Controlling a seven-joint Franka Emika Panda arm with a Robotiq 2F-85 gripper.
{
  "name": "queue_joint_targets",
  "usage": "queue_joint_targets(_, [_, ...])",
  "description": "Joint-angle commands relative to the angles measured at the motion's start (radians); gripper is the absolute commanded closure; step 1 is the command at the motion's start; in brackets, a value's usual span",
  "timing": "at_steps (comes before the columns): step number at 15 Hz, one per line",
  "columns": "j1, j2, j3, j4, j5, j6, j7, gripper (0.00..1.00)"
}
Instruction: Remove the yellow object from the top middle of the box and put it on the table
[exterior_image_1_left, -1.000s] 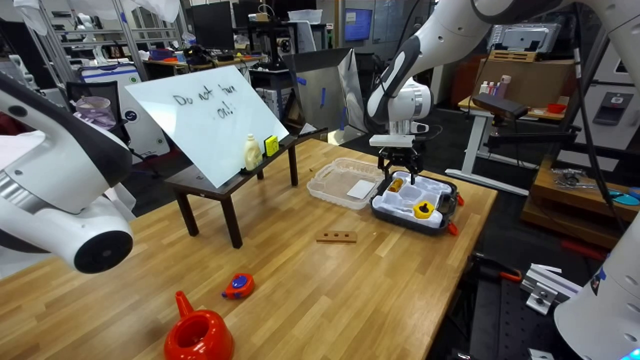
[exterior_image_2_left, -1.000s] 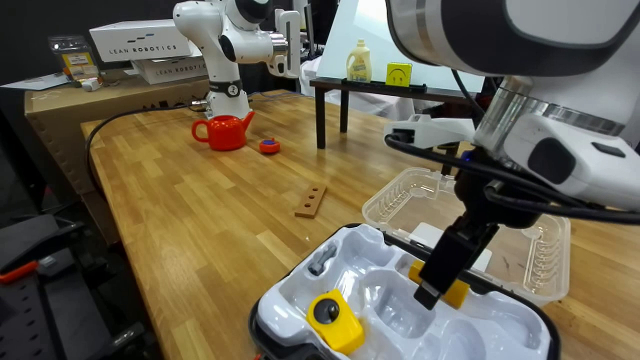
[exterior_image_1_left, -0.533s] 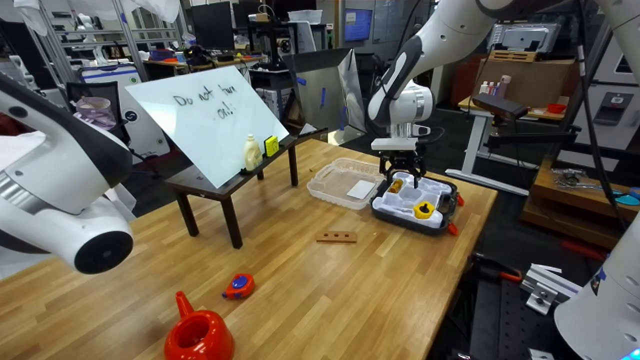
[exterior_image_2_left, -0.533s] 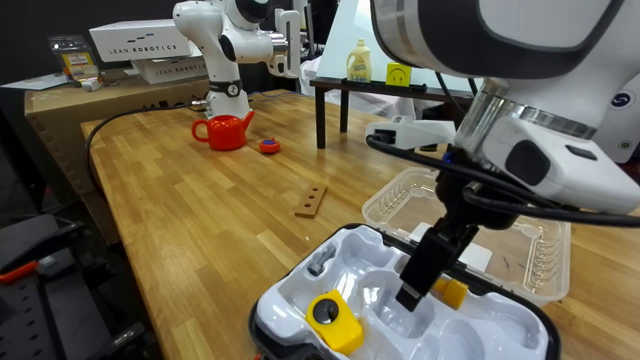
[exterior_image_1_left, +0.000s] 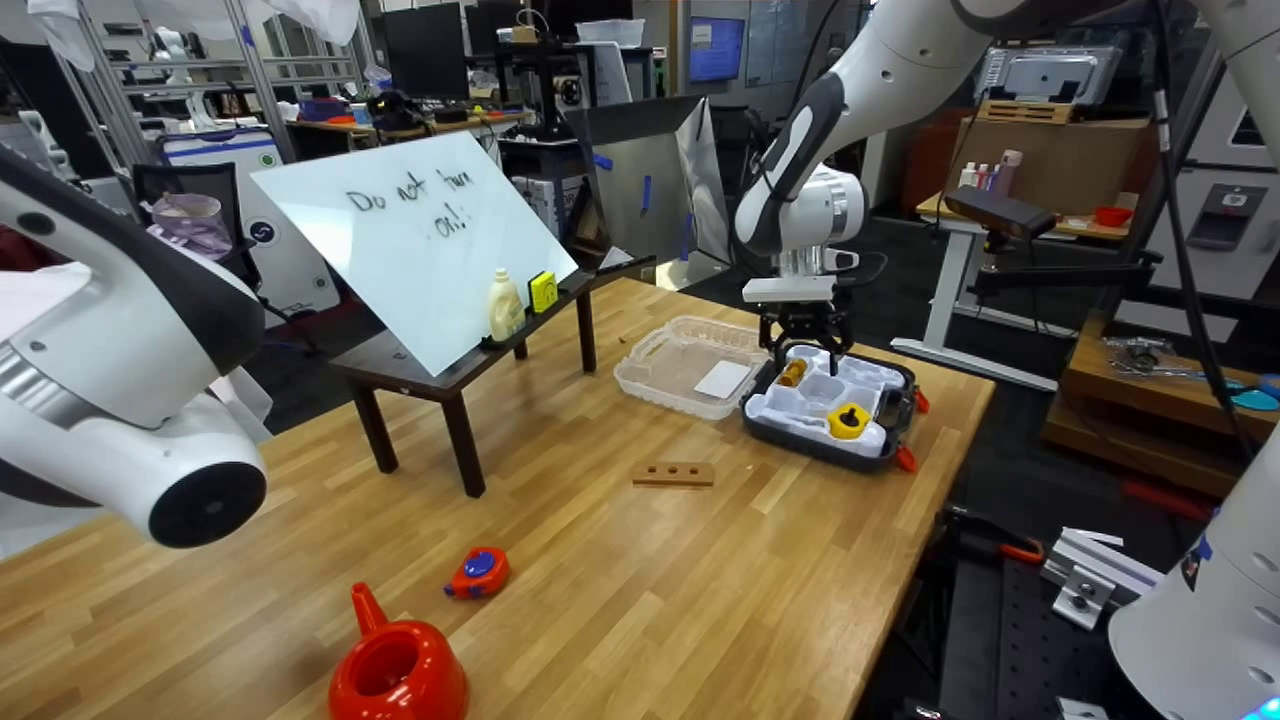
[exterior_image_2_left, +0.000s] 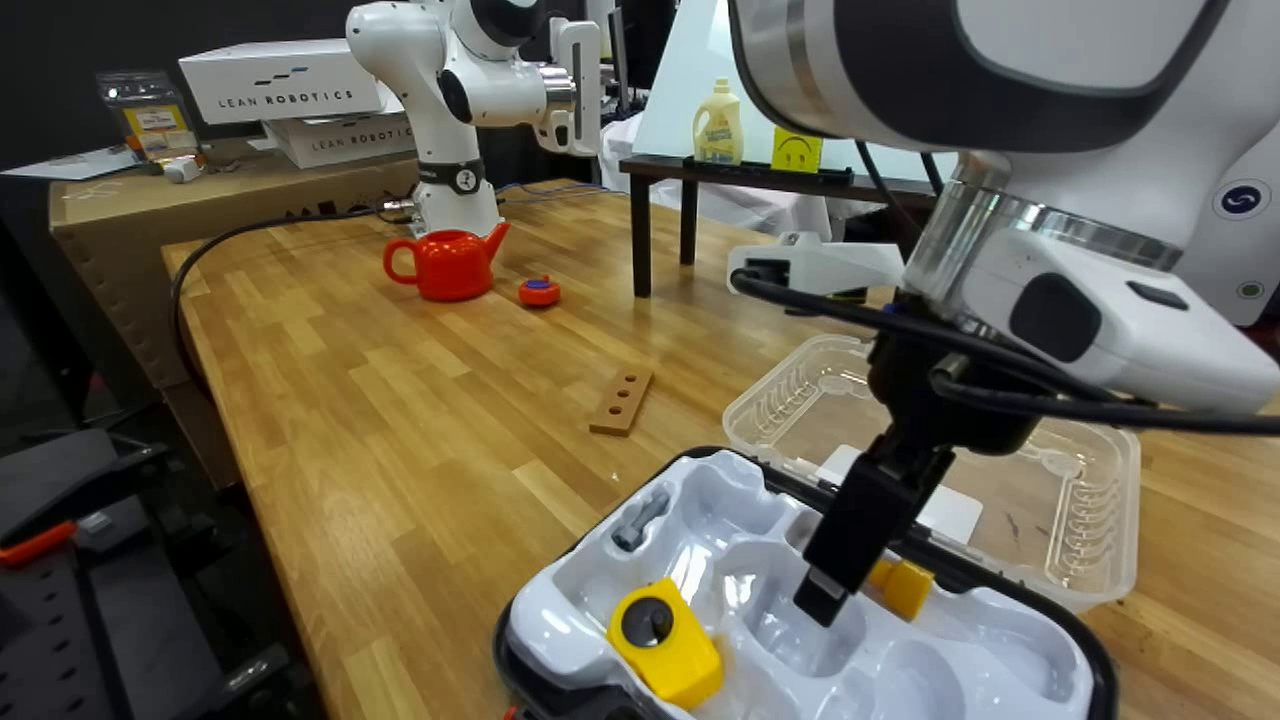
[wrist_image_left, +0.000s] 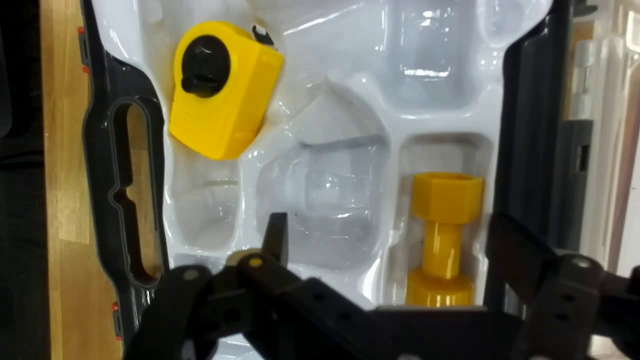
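The yellow-orange piece, shaped like a thick bolt with two wide ends, lies in a narrow compartment of the box; it shows in both exterior views (exterior_image_1_left: 793, 373) (exterior_image_2_left: 905, 588) and in the wrist view (wrist_image_left: 442, 250). The black box (exterior_image_1_left: 810, 450) with its white moulded insert sits on the wooden table (exterior_image_1_left: 620, 580); its rim also shows in the wrist view (wrist_image_left: 530, 100). My gripper (wrist_image_left: 390, 230) is open and empty, low over the box, its fingers on either side of the piece with gaps. A finger partly hides the piece in an exterior view.
A yellow tape measure (wrist_image_left: 225, 90) and a grey bolt (exterior_image_2_left: 640, 520) lie in other compartments. A clear container (exterior_image_1_left: 690, 365) stands against the box. A wooden block (exterior_image_1_left: 672, 474), red tape measure (exterior_image_1_left: 478, 572), red teapot (exterior_image_1_left: 398, 670) and small black side table (exterior_image_1_left: 450, 370) stand on the table.
My gripper has shifted over the box, left in an exterior view, hiding more of the piece, then almost stopped. The box seems to have moved very slightly.
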Motion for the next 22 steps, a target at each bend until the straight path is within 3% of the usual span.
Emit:
queue_joint_targets(1, [0.012, -0.024, -0.014, -0.014, -0.013, -0.010, 0.001, 0.00])
queue_joint_targets(22, [0.017, -0.020, -0.029, -0.018, -0.048, -0.018, 0.017, 0.00])
